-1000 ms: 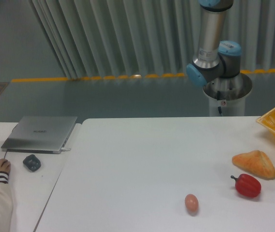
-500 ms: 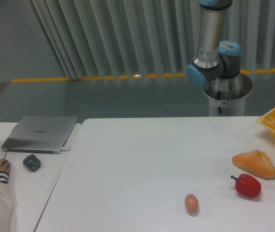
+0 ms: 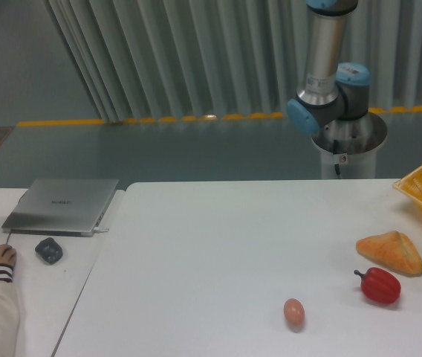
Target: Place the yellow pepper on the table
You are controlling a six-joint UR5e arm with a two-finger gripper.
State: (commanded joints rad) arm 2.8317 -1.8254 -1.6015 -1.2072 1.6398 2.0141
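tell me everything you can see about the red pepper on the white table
The red pepper is a glossy, lumpy red bell pepper lying on its side on the white table, near the right edge. Its dark stem points left and slightly up. It looks smooth, like plastic or a real vegetable; I cannot tell which. It sits just in front of the orange-tan bread, apparently with a small gap, and to the right of the egg. Nothing grips it.

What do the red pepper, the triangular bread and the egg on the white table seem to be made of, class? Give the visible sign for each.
Red pepper: probably moulded plastic, glossy, with a bright highlight and even colour.
Triangular bread: possibly foam or soft plastic, matte, with a smooth orange-tan surface without crumbs.
Egg: unclear, real or plastic; pinkish-tan with a slight sheen.
All three lie on the table, which looks like smooth white laminate.
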